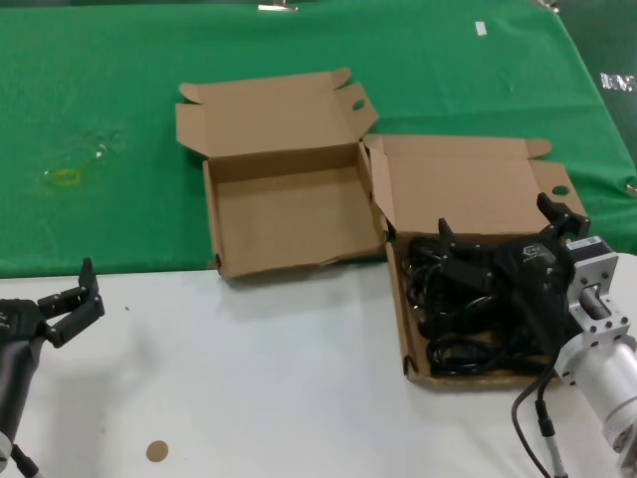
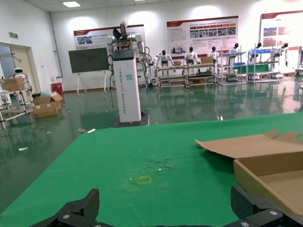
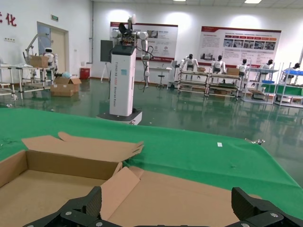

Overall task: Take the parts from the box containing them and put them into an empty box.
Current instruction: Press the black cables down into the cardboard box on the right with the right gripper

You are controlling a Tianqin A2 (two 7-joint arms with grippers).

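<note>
The parts (image 1: 453, 324), black coiled power cords, fill the tray of the larger box (image 1: 413, 373) at the right. Its lid (image 1: 468, 184) lies open behind it. My right gripper (image 1: 496, 217) hovers open over the back of that tray, above the cords and holding nothing. In the right wrist view its fingertips (image 3: 94, 198) spread wide above the brown lid (image 3: 189, 194), and the cords are hidden. The empty box (image 1: 289, 214) sits to the left of the full one, lid open. My left gripper (image 1: 90, 294) waits open at the near left over the white table, and the empty box (image 2: 274, 172) shows off to one side.
A green cloth (image 1: 100, 100) covers the far half of the table, with a small yellow mark (image 1: 67, 177). The near half is white tabletop (image 1: 279, 378) with a small brown disc (image 1: 156, 451). The right arm's black cable (image 1: 532, 418) hangs near the full box's front corner.
</note>
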